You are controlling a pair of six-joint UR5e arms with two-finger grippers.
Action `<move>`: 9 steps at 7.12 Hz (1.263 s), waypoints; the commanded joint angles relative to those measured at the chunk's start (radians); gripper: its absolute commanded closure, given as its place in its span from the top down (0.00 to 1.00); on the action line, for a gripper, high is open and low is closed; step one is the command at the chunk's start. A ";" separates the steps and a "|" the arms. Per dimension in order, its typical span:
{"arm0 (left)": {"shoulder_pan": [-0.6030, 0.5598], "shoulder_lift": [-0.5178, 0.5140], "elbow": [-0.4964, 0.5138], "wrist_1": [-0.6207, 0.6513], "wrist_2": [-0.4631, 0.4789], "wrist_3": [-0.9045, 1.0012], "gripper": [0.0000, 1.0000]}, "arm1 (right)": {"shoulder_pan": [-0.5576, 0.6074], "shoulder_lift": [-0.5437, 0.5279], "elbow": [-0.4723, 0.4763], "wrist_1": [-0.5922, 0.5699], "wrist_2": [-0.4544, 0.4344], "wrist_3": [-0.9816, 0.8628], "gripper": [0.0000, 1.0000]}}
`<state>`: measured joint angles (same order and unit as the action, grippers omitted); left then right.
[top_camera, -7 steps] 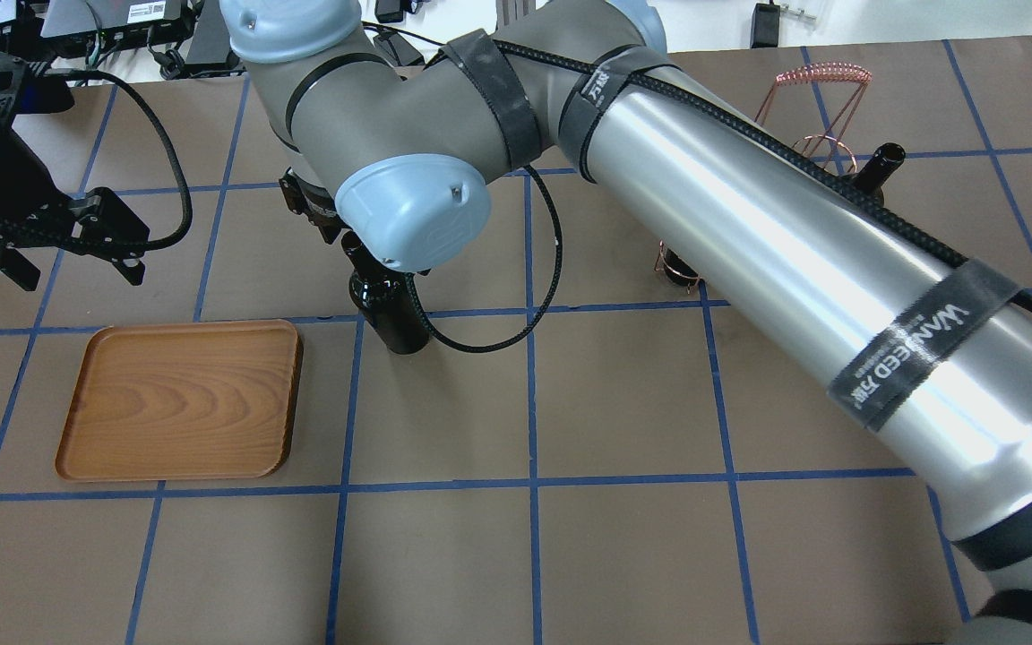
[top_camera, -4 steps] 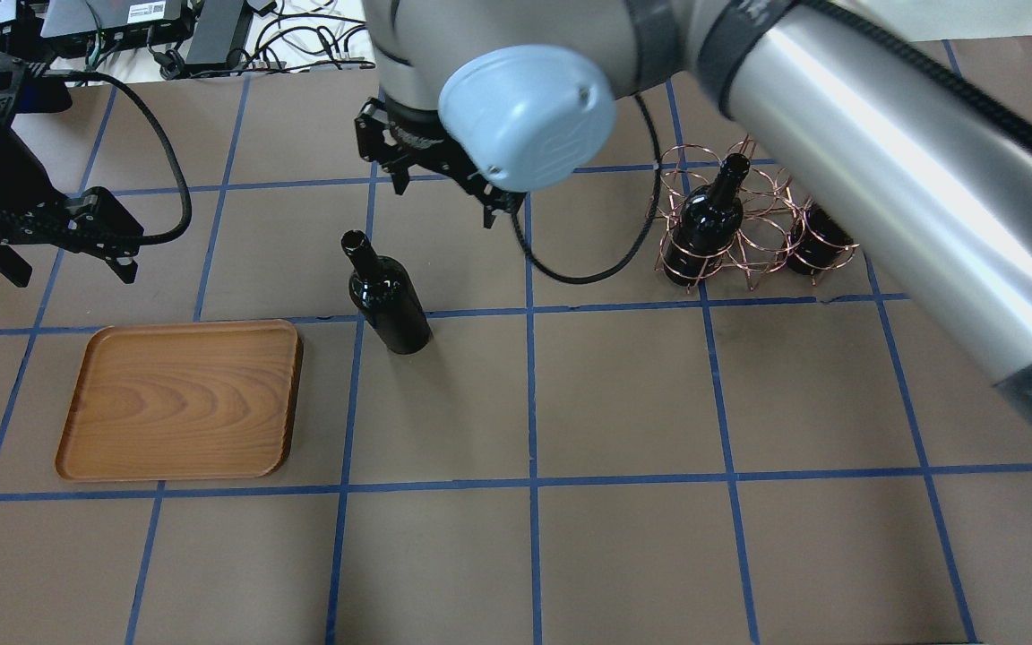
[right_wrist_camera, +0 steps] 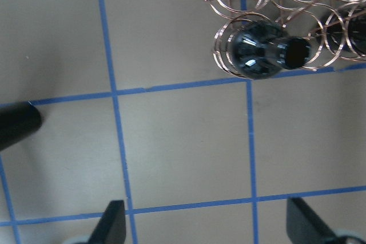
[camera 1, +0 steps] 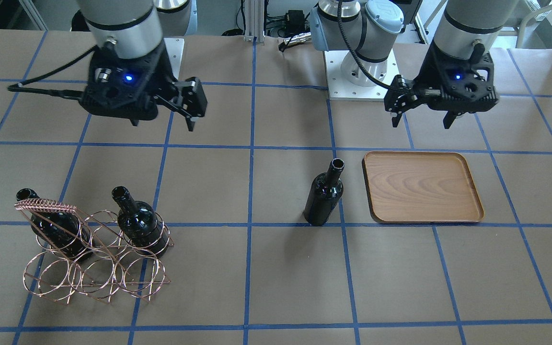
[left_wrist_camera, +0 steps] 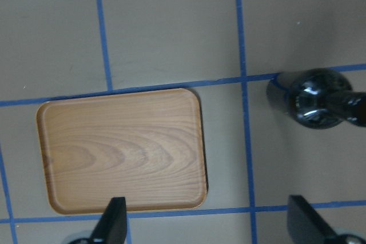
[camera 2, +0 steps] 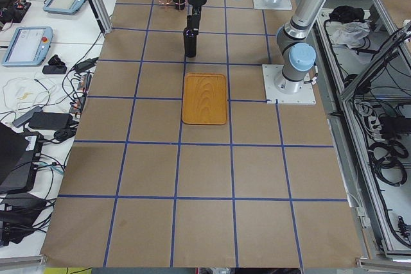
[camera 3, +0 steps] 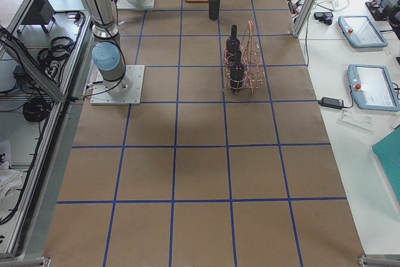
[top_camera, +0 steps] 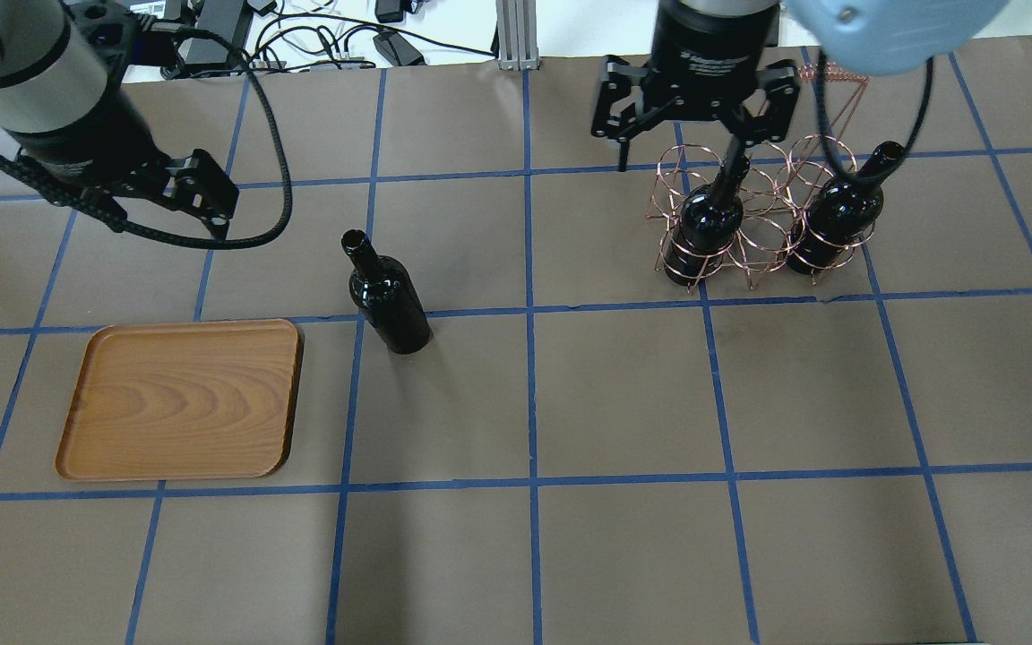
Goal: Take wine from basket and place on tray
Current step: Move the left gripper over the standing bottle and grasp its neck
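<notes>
Overhead view: wine point(top_camera: 388, 296) stands upright on tabletop point(top_camera: 623, 403), just beside tray point(top_camera: 180, 399) at its 2 o'clock, not on it. Basket point(top_camera: 753, 224) sits well apart at wine's 3 o'clock w/ two other bottles point(top_camera: 706, 228) in its rings. Left pincer point(camera 1: 421, 124) hangs at tray's 12, fingers apart, holding nothing. Right pincer point(top_camera: 695, 148) hangs at basket's 11, also spread, empty.
</notes>
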<state>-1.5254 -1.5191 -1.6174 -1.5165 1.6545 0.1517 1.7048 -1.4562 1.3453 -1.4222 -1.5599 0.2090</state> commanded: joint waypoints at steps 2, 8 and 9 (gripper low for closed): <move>-0.157 -0.102 0.033 0.063 -0.045 -0.070 1.00 | -0.105 -0.143 0.089 0.037 0.001 -0.169 1.00; -0.168 -0.272 -0.006 0.208 -0.076 -0.070 0.97 | -0.100 -0.147 0.127 -0.115 0.001 -0.177 1.00; -0.168 -0.277 -0.010 0.203 -0.079 -0.070 0.84 | -0.100 -0.147 0.127 -0.115 0.000 -0.177 1.00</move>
<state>-1.6934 -1.7860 -1.6221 -1.3167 1.5772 0.0820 1.6046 -1.6029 1.4719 -1.5357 -1.5587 0.0329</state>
